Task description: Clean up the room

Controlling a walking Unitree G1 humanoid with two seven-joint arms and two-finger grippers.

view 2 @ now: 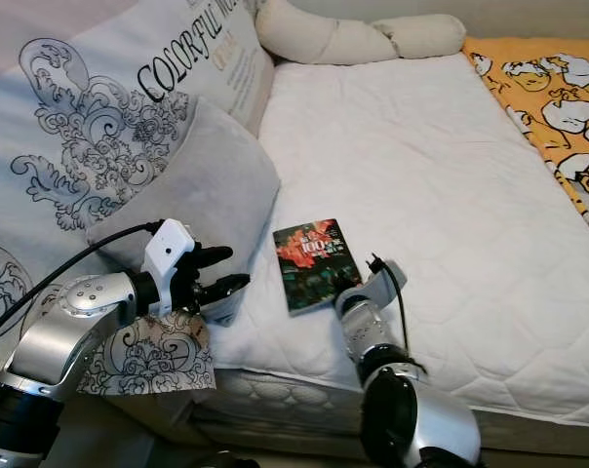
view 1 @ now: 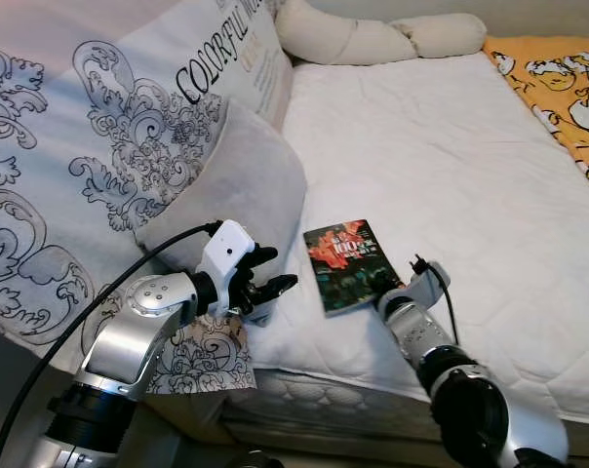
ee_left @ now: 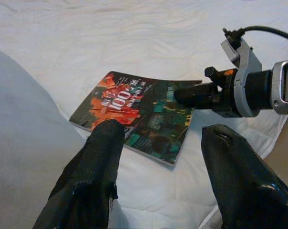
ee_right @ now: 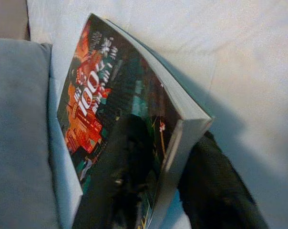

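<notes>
Now book (view 1: 350, 264) corner pinched, right claw (view 1: 384, 291)

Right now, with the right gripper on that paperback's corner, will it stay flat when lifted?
Probably not: the paperback already bows in the left wrist view, so it looks floppy. Held at one corner by the right gripper, it would likely sag. Its glossy cover may slip.

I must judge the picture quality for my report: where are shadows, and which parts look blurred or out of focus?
Left eye view: even, soft light, sharp; book clear. Left wrist view: the left gripper fingers close and soft, book sharp. Right wrist view: slightly blurred; the book casts a dark shadow on the mattress; the right gripper fingers are dim.
</notes>
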